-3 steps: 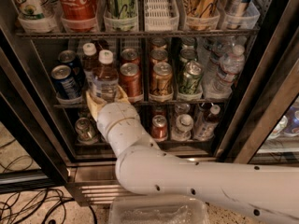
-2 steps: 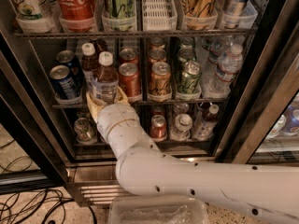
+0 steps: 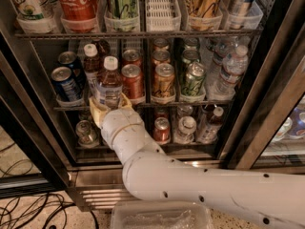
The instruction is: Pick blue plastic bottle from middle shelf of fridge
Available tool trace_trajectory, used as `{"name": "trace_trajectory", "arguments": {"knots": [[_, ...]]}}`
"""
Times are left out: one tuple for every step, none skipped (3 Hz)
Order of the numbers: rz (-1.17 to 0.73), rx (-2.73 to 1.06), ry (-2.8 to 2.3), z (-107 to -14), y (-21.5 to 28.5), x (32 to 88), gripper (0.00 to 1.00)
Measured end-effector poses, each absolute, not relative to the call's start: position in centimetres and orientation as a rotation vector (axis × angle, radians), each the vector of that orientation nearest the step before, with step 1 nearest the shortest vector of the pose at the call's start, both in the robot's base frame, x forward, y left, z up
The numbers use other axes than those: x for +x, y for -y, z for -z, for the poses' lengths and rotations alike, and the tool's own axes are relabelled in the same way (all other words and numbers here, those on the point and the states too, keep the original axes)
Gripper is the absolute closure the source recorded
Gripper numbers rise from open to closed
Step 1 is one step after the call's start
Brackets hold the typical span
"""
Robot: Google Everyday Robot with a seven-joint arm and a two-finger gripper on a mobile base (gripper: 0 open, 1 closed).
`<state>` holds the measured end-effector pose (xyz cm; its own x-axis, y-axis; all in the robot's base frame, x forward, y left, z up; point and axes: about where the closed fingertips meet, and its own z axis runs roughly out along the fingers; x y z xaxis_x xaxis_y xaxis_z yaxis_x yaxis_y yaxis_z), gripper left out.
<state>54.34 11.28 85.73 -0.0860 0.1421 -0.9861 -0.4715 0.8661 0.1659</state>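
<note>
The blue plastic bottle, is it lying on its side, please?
No, the blue plastic bottle is upright, white cap on top, with the hand at its base.

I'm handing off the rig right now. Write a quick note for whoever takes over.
Gripper: inside the fridge, at the front of the middle shelf, around the base of the blue plastic bottle; bottle gripped.
Bottle: upright on the shelf's left side, beside a red can, moving out with the hand.
Done: reach to the bottle, grasp.
Left: finish drawing the bottle out of the fridge.
</note>
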Motion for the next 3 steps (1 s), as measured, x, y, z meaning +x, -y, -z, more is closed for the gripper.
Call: {"name": "trace_trajectory", "arguments": {"knots": [[-0.599, -0.279, -1.641, -84.4, -11.9, 52.9, 1.0], [-0.671, -0.331, -1.717, -83.0, -12.4, 51.6, 1.0], [-0.76, -0.406, -1.759, -82.6, -12.8, 50.5, 1.0]]}}
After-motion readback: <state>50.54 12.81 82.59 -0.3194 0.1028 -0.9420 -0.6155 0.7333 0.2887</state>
